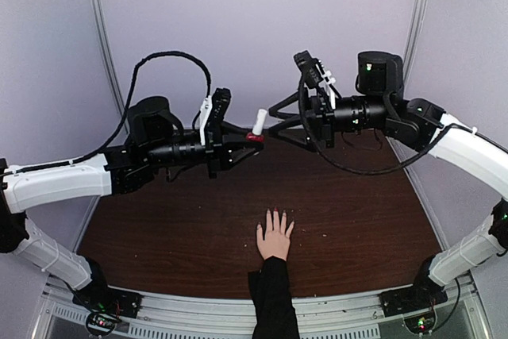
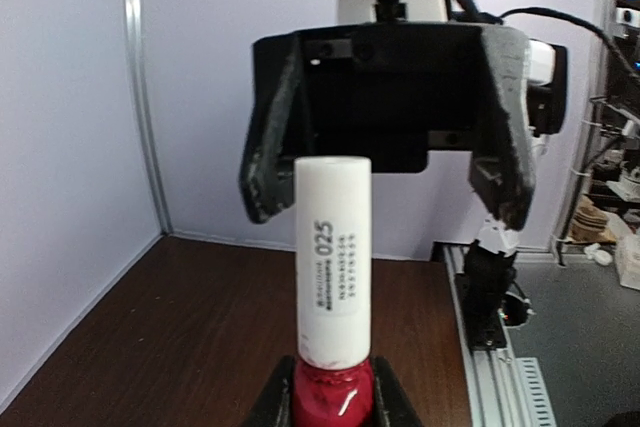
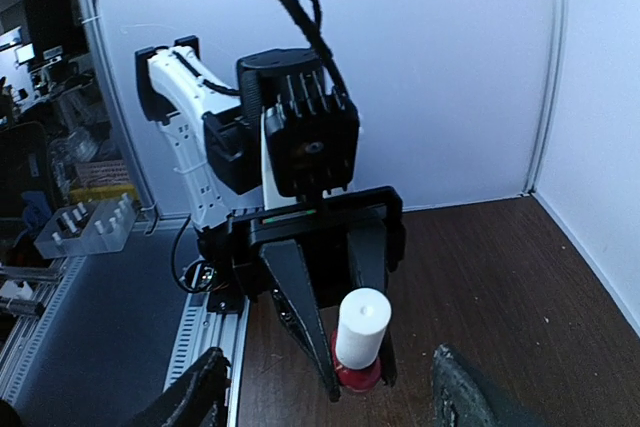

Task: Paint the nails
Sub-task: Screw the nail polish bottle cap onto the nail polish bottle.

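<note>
Mid-air: left hand [image 1: 251, 140] clenched on small red glass polish bottle [image 2: 332, 394], tall white cap [image 2: 332, 247] pointing up, above dark brown wooden desk [image 1: 357, 212]. At 3 o'clock of cap: right hand [image 1: 271, 122] released, jaws spread wide, close to cap. At 6 o'clock of desk: nails [image 1: 276, 213] on pale human palm with black sleeve [image 1: 275, 240], lying flat, fingers toward 12. They look reddish but are too small to confirm.

Both arms aloft, wrists face to face; left fingers [image 3: 300, 312] pinched tight, right fingers [image 2: 505, 137] wide apart.
</note>
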Robot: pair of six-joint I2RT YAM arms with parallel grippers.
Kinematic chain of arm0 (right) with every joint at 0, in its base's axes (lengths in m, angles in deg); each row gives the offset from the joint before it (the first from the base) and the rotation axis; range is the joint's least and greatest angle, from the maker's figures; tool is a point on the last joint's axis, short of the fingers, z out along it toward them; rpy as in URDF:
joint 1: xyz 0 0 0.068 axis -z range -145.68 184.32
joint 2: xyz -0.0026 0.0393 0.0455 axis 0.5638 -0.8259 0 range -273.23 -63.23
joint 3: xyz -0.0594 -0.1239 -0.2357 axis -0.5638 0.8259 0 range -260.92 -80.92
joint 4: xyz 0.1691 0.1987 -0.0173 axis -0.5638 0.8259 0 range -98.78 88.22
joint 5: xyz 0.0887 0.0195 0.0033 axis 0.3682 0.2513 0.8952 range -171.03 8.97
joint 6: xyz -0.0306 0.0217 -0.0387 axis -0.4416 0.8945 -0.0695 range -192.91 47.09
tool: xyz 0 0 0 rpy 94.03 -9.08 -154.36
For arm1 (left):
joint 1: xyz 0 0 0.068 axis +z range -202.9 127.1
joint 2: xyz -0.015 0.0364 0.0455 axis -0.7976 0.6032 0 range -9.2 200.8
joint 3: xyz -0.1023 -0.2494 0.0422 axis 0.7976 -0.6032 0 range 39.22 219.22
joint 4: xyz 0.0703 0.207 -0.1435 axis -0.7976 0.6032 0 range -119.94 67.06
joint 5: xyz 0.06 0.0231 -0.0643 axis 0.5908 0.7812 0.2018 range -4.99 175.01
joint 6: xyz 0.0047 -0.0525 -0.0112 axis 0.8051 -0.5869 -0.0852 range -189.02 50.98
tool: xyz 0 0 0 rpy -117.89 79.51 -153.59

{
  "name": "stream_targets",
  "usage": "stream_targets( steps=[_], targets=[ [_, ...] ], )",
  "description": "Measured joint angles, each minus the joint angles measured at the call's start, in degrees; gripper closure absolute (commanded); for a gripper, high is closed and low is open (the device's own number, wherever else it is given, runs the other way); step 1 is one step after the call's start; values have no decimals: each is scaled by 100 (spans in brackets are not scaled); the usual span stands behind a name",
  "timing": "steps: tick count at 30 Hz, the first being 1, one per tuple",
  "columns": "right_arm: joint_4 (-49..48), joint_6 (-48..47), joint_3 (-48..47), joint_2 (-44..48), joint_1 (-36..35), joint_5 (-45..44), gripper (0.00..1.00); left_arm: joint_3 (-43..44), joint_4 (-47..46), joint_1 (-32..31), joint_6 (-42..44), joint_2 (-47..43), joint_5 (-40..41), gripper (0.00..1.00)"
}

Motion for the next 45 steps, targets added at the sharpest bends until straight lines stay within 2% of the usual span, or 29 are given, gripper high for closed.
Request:
stream_targets(
  steps=[7, 14, 19, 29, 38, 45],
  targets=[
    [232, -280, -284, -74, 0, 968, 45, 315, -133, 9, -323, 317, -1622, 100],
    [229, -232, -365, -243, 0, 1587, 54, 367, -149, 7, -588, 570, -2288, 100],
    [216, -216, -452, -409, -7, 1849, 58, 407, -321, 9, -752, 645, -2559, 100],
    [199, -173, -476, -487, -66, 2096, 79, 407, -881, 7, -1198, 776, -2920, 100],
    [160, -269, -518, -525, -70, 2127, 95, 404, -1126, 17, -1532, 802, -2916, 100],
    [68, -264, -549, -531, -70, 2031, 98, 323, -1456, 66, -1751, 800, -2800, 100]
  ],
)
